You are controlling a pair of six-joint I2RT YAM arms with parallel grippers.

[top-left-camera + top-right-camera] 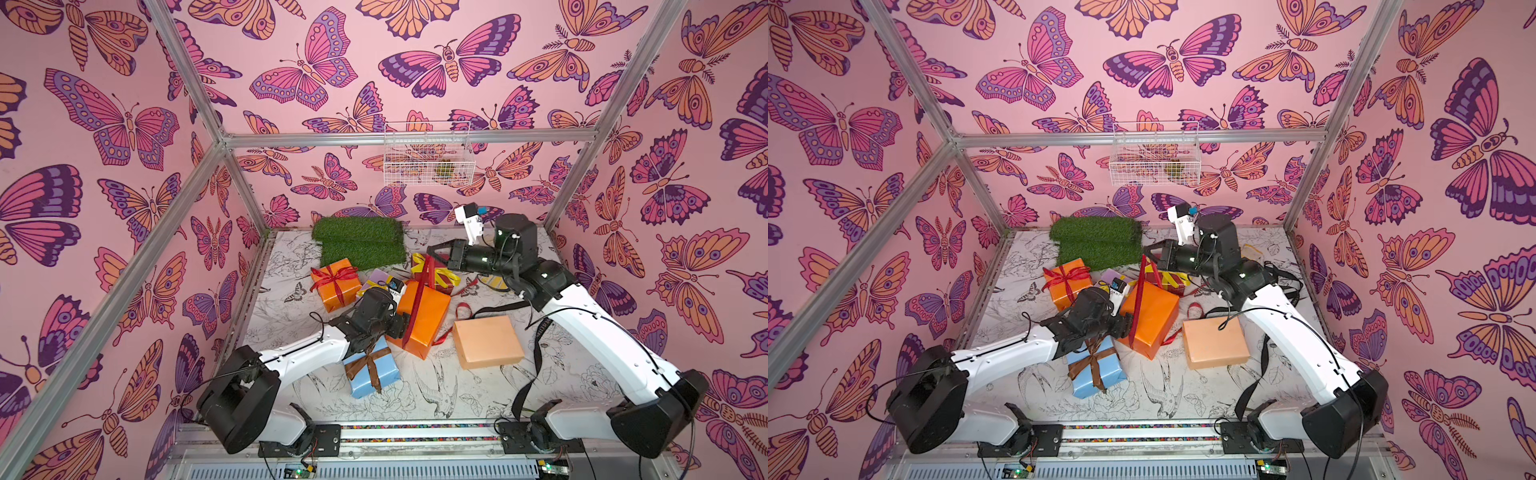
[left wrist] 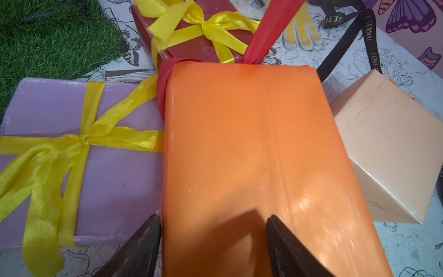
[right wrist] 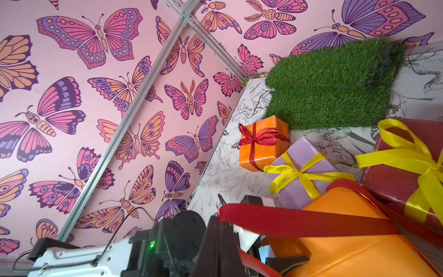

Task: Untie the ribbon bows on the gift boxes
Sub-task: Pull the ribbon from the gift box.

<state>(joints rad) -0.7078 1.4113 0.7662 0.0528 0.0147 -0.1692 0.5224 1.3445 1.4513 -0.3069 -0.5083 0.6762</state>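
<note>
Nearest, at 7 o'clock from the big orange box (image 1: 428, 320): glossy pale blue box (image 1: 359, 384), flat brown ribbon (image 1: 370, 361) crossed and knotted in a bow. At 4 o'clock, smooth peach box (image 1: 488, 340), sharp-edged; black lettered ribbon (image 2: 368, 40) loose beside it. Left gripper (image 2: 212, 217) half-parted astride the big box's edge, one finger off its side, one over its seamed face. And there, red ribbon (image 3: 311, 224) undone, taut, pinched in the closed right gripper (image 1: 432, 251) at 12. At 11, lilac box (image 2: 115, 179), yellow satin bow (image 2: 82, 140) tied. At 10, small orange box (image 1: 324, 291), crinkled red bow (image 1: 334, 272). At 1, dark red box (image 2: 191, 48), second yellow bow (image 2: 203, 24).
</note>
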